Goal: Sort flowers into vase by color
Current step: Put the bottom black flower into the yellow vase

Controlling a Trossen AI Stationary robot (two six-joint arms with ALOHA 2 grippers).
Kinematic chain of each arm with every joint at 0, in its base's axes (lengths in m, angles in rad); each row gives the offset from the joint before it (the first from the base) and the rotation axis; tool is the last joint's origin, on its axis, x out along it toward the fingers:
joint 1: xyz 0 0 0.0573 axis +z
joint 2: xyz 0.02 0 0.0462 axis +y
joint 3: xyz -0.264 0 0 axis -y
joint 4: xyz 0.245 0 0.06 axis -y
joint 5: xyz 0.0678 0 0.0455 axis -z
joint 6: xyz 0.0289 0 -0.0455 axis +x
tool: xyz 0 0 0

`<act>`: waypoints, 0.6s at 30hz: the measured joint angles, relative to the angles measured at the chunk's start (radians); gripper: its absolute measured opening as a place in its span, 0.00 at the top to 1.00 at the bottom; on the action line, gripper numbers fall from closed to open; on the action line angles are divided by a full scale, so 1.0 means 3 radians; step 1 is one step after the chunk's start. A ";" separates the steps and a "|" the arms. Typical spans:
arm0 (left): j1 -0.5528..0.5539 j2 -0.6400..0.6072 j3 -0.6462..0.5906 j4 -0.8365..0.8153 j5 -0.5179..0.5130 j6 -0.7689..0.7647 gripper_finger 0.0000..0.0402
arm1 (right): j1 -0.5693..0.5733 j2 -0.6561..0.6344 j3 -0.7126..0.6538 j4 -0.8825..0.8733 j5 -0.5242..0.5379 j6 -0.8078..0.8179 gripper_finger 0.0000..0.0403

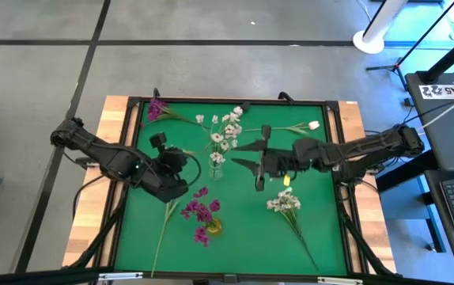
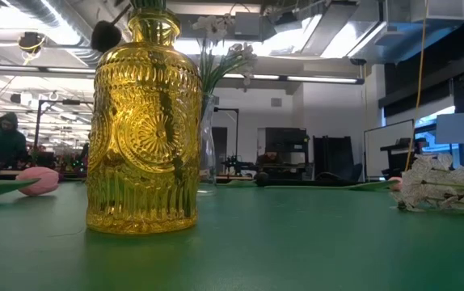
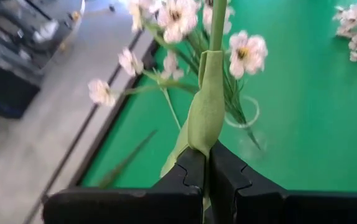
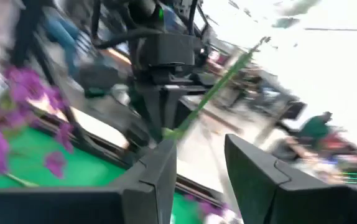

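Observation:
My left gripper is shut on a green stalk with a long leaf. It is just left of the clear vase, which holds white blossoms. The stalk's flower head is out of view. My right gripper is open, right of the clear vase, and points at the left gripper. A yellow vase holds magenta flowers. A white spray, a tulip and a magenta stem lie on the mat. My left gripper pinches the green stalk between its two fingertips, at the leaf-wrapped part. The stalk runs on forward from the fingers, toward the clear vase. In the right wrist view it slants upward out of the fingers, off the mat.
A pink tulip lies on the mat near the left front. The green mat has a raised dark frame on a wooden table. Beyond the table stand desks, and a seated person shows far off.

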 joint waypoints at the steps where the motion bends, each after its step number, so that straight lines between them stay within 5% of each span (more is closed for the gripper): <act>1: 0.0033 0.0000 0.0000 -0.0032 0.0064 -0.0046 1.00 | 0.0090 0.0000 0.0000 -0.0003 0.0168 -0.0133 0.66; 9: 0.0320 -0.0003 0.0000 -0.0147 0.0609 -0.0153 1.00 | 0.0634 0.0147 0.0415 -0.0664 0.1058 -0.0491 0.66; 18: 0.0379 -0.0004 -0.0001 -0.0067 0.1213 0.0065 1.00 | 0.0650 0.0907 0.1407 -0.1484 0.1297 -0.0851 0.66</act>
